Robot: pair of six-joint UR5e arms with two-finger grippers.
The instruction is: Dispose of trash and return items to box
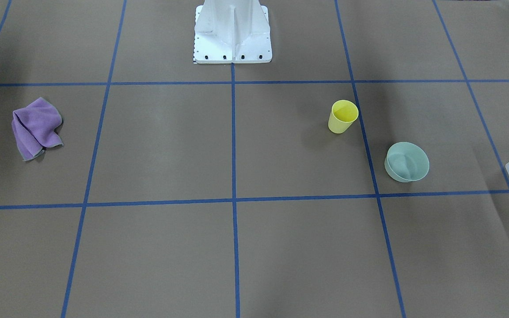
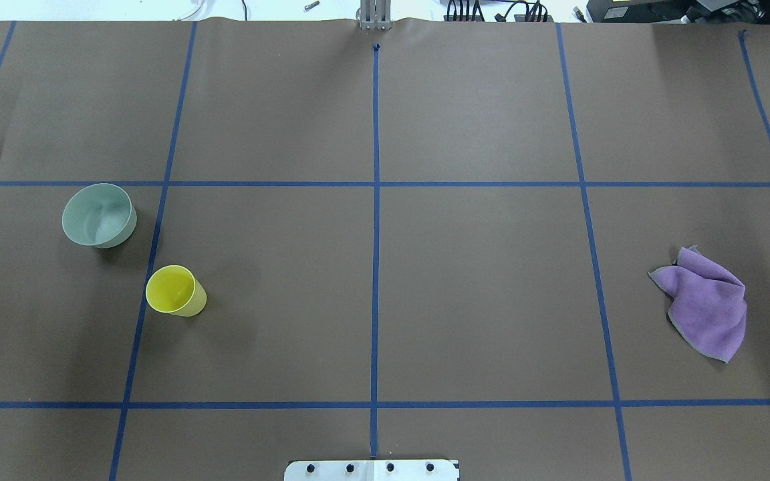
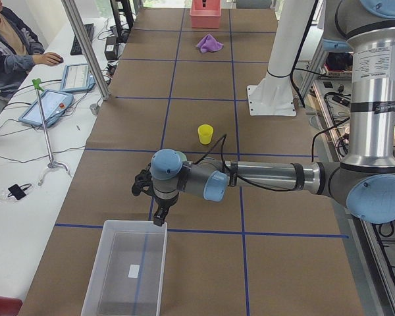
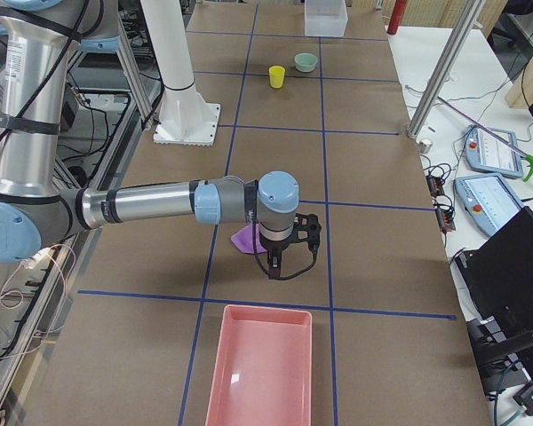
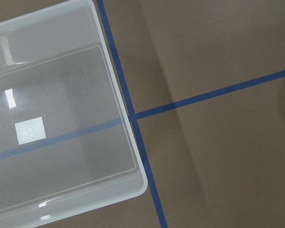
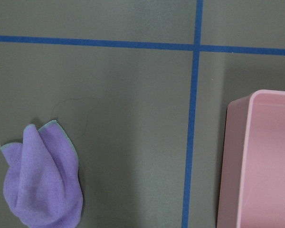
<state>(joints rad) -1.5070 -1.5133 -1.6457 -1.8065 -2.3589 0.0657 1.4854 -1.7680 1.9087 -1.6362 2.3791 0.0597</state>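
Observation:
The frosted translucent box (image 3: 125,270) stands empty at the table's left end; it also shows in the left wrist view (image 5: 61,118). My left gripper (image 3: 159,216) hangs just beyond the box's far rim. It shows only in the side view, and it is open. A yellow cup (image 2: 174,290) and a pale green bowl (image 2: 98,215) stand upright on the left half. A crumpled purple cloth (image 2: 706,304) lies on the right half. My right gripper (image 4: 280,264) hovers beside the cloth (image 4: 247,238); it is open.
A pink bin (image 4: 262,368) sits empty at the table's right end; its corner shows in the right wrist view (image 6: 261,161). The white robot base (image 1: 232,35) stands at mid-table on the robot's side. An operator and tablets are beyond the far edge.

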